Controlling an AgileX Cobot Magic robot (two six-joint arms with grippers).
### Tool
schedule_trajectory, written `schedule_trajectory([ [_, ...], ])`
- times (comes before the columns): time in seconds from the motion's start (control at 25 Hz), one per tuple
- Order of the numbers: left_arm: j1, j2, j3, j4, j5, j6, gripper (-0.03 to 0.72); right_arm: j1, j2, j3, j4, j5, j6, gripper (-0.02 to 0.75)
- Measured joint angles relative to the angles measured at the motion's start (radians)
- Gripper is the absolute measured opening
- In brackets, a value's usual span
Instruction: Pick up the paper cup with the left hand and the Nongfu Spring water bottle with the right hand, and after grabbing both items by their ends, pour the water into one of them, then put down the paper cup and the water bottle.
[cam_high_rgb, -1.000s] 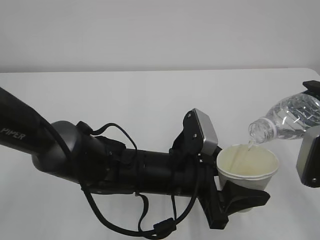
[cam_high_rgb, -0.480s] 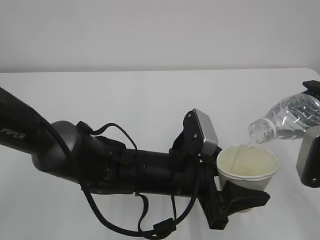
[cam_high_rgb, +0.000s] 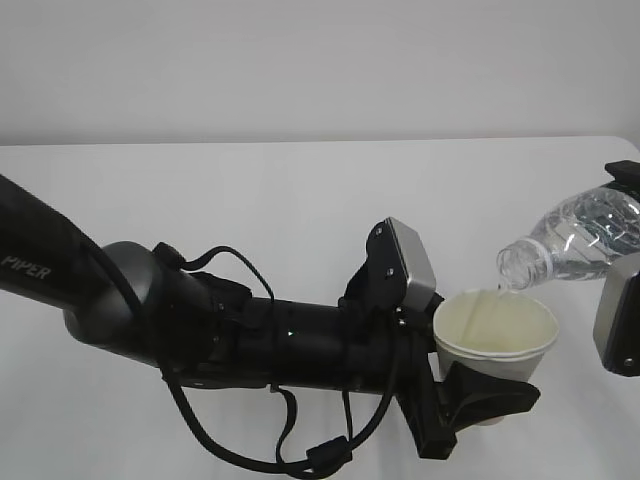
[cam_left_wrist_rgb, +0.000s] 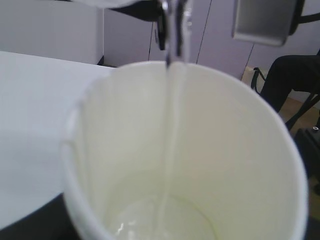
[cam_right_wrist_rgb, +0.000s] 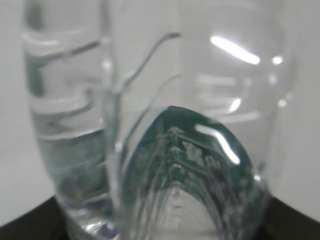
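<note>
Still pouring — bottle (cam_high_rgb: 575, 238) unmoved, water (cam_left_wrist_rgb: 172, 150) streaming into cup (cam_high_rgb: 497, 335)

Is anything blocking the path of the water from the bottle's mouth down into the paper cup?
Nothing visible does. The water bottle is tilted with its open mouth just above the paper cup, and a thin stream of water runs straight into it, pooling at the bottom.

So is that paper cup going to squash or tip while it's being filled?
The paper cup looks thin-walled, so a hard squeeze would probably dent it. Only a shallow pool of water shows inside, so it's likely still light. The left hand cradles its lower part, so tipping seems unlikely.
</note>
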Motion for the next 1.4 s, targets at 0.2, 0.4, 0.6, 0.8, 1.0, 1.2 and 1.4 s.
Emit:
schedule_trajectory([
  [0.2,0.0,0.0,0.0,0.0,0.0,0.0,0.454,0.0,0.0,0.0,0.0,0.0,-0.004,0.454],
  [0.4,0.0,0.0,0.0,0.002,0.0,0.0,0.454,0.0,0.0,0.0,0.0,0.0,-0.004,0.454],
  [0.6,0.0,0.0,0.0,0.002,0.0,0.0,0.454,0.0,0.0,0.0,0.0,0.0,-0.006,0.454],
  [0.8,0.0,0.0,0.0,0.002,0.0,0.0,0.454,0.0,0.0,0.0,0.0,-0.001,-0.006,0.454],
  [1.0,0.0,0.0,0.0,0.002,0.0,0.0,0.454,0.0,0.0,0.0,0.001,-0.001,-0.006,0.454],
  [1.2,0.0,0.0,0.0,0.002,0.0,0.0,0.454,0.0,0.0,0.0,0.002,-0.001,-0.009,0.454],
  [1.4,0.0,0.0,0.0,0.002,0.0,0.0,0.454,0.0,0.0,0.0,0.002,-0.001,-0.011,0.454],
])
